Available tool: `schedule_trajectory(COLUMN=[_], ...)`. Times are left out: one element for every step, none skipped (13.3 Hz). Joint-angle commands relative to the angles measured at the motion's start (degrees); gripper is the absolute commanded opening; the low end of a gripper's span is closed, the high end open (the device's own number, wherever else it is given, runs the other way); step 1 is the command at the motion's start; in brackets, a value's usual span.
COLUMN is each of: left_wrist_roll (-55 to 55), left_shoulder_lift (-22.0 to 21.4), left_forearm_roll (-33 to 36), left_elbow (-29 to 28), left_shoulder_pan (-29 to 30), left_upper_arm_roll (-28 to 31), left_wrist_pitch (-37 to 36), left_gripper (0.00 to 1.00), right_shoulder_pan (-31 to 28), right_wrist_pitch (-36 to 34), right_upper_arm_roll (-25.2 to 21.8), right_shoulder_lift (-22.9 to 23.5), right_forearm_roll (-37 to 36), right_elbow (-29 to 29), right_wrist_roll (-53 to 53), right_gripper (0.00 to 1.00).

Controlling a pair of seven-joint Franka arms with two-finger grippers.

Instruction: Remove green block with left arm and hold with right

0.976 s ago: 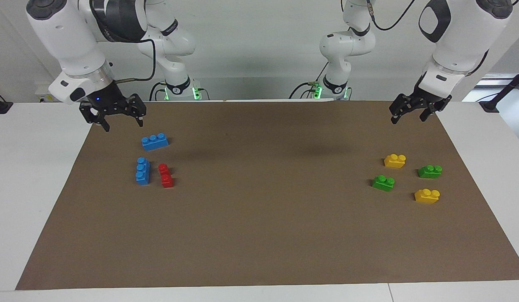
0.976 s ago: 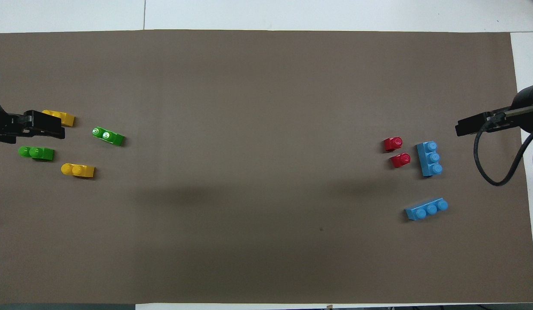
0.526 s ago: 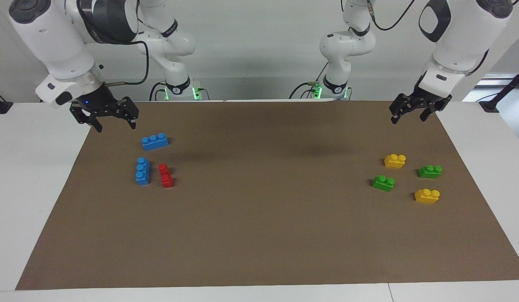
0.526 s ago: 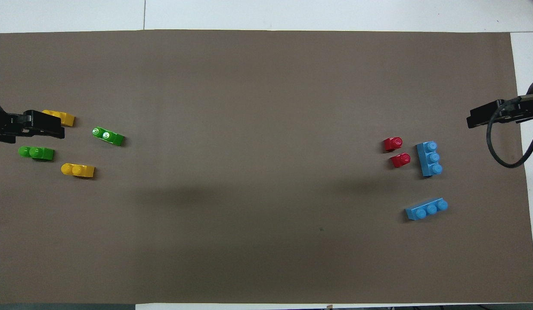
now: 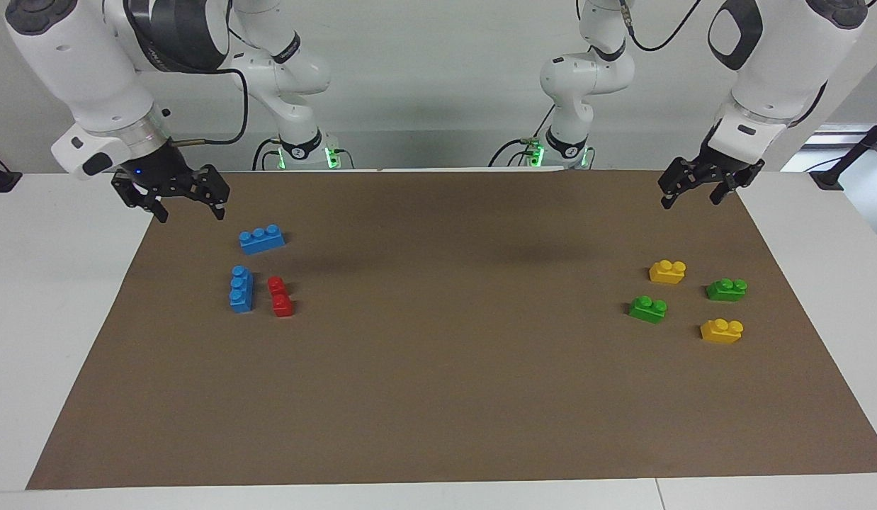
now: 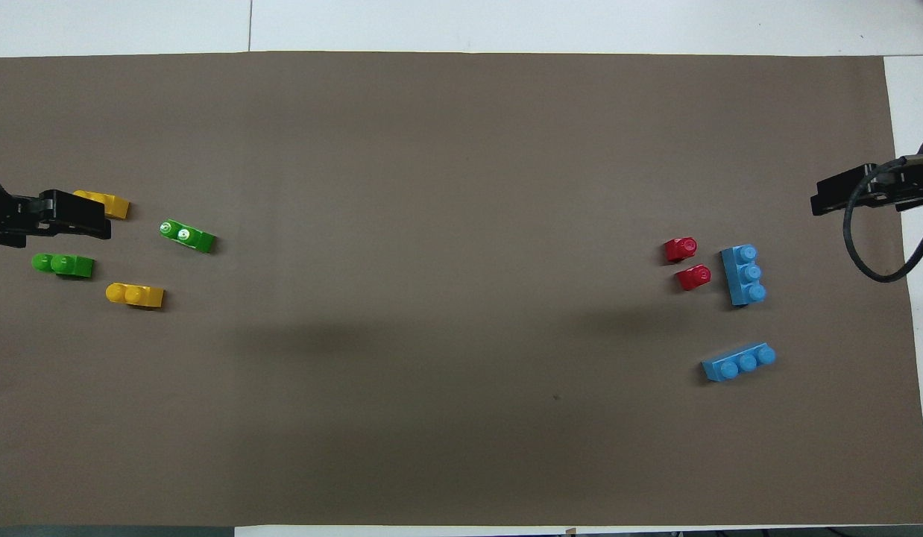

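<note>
Two green blocks lie on the brown mat toward the left arm's end. One green block [image 5: 648, 309] [image 6: 187, 236] lies more toward the table's middle, the other green block [image 5: 726, 289] [image 6: 62, 264] closer to the mat's end. My left gripper [image 5: 690, 201] [image 6: 81, 216] hangs open and empty over the mat's edge nearest the robots, well above the blocks and apart from them. My right gripper [image 5: 189, 210] [image 6: 842, 200] hangs open and empty over the mat's edge at the right arm's end.
Two yellow bricks [image 5: 667, 271] [image 5: 721, 331] lie beside the green ones. At the right arm's end lie two blue three-stud bricks [image 5: 261, 239] [image 5: 241, 288] and red pieces [image 5: 280, 296]. The brown mat [image 5: 438, 397] covers most of the white table.
My right gripper has drawn back slightly toward the right arm's end of the table. The left gripper has barely moved. No block has moved.
</note>
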Motion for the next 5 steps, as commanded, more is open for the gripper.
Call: schedule_trajectory(left_wrist_roll=[0.31, 0.31, 0.31, 0.31, 0.31], left_shoulder_lift=[0.36, 0.36, 0.36, 0.36, 0.36], left_forearm_roll=[0.06, 0.06, 0.06, 0.06, 0.06], left_elbow=[0.99, 0.91, 0.9, 0.99, 0.99], left_shoulder_pan=[-0.6, -0.6, -0.6, -0.51, -0.51], left_upper_arm_roll=[0.41, 0.41, 0.41, 0.41, 0.41], left_wrist_pitch=[-0.26, -0.09, -0.08, -0.08, -0.08], left_gripper=[1.0, 1.0, 1.0, 1.0, 1.0], right_shoulder_pan=[0.39, 0.39, 0.39, 0.39, 0.39], right_wrist_pitch=[-1.17, -1.17, -1.08, -1.08, -1.08], right_upper_arm_roll=[-0.31, -0.31, -0.31, -0.31, -0.31], right_shoulder_lift=[0.93, 0.93, 0.93, 0.93, 0.93], right_forearm_roll=[-0.47, -0.47, -0.56, -0.56, -0.56], right_elbow=[1.68, 1.68, 1.68, 1.68, 1.68], right_wrist_roll=[1.18, 1.18, 1.18, 1.18, 1.18], right_gripper=[1.0, 1.0, 1.0, 1.0, 1.0])
